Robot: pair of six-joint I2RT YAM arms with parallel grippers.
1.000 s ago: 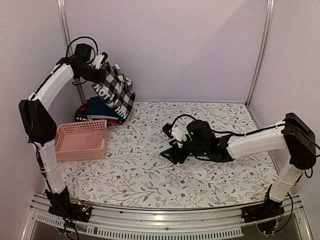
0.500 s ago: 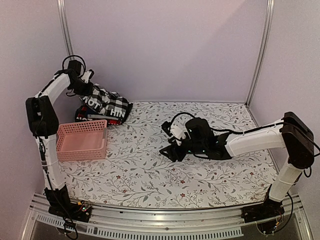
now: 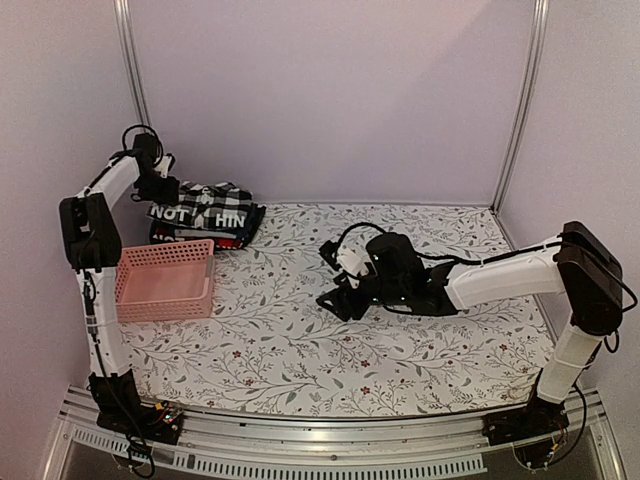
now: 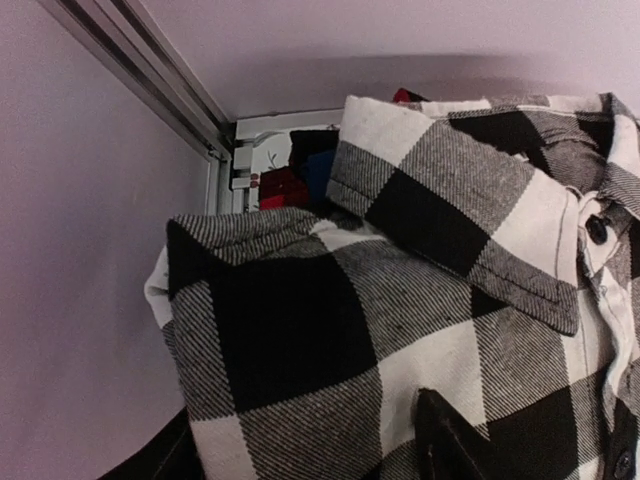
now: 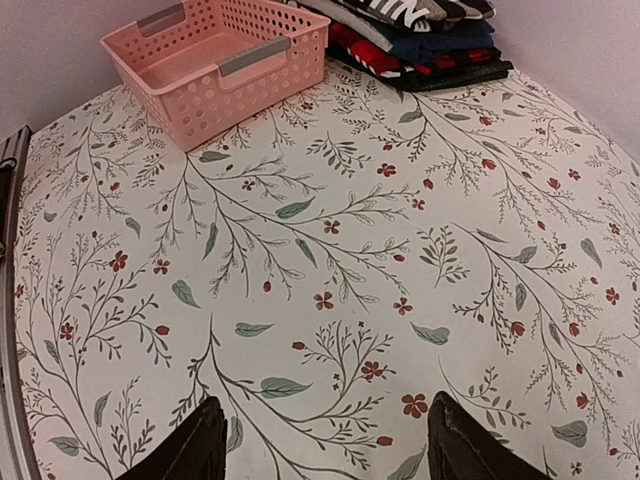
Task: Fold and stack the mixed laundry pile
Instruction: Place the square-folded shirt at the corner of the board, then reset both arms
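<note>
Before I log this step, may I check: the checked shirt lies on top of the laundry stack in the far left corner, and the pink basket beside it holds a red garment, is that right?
Not quite: the pink basket is empty, as the right wrist view shows. The checked shirt does lie on top of the laundry stack in the far left corner.

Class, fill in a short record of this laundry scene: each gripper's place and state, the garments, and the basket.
Left gripper: open, at the far left corner, over the checked shirt
Right gripper: open, empty, above the floral table
Garments: folded stack, checked shirt on top
Pink basket: empty, on the near side of the stack
</note>
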